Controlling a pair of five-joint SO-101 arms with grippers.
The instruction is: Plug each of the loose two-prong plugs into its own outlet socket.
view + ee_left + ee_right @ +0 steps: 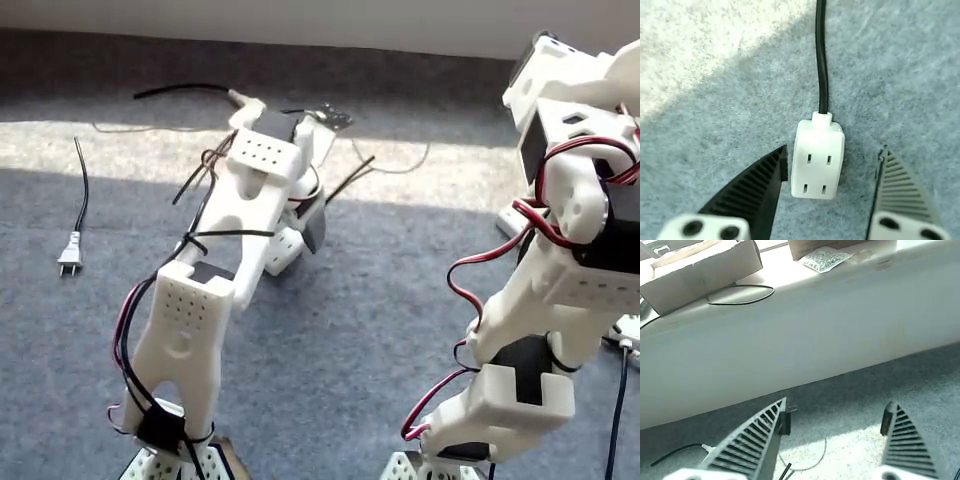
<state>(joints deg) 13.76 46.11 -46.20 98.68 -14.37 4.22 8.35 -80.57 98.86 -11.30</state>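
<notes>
A white outlet socket block [817, 160] with two pairs of slots lies on the grey carpet, its black cord [821, 55] running away from it. My left gripper [834, 151] hangs open just above it, one finger [760, 185] on each side, not touching. In the high view this arm stretches over mid-carpet with its gripper [308, 225] pointing down. A loose white two-prong plug [69, 256] on a black cord lies far off at the left. My right gripper [836, 410] is open and holds nothing, raised in the air facing the white wall.
The right arm [560, 260] stands tall at the right, with red and black wires looping off it. Thin cables [390, 165] trail over the sunlit strip of carpet at the back. A cardboard box [700, 267] and a cable sit on the ledge above the wall.
</notes>
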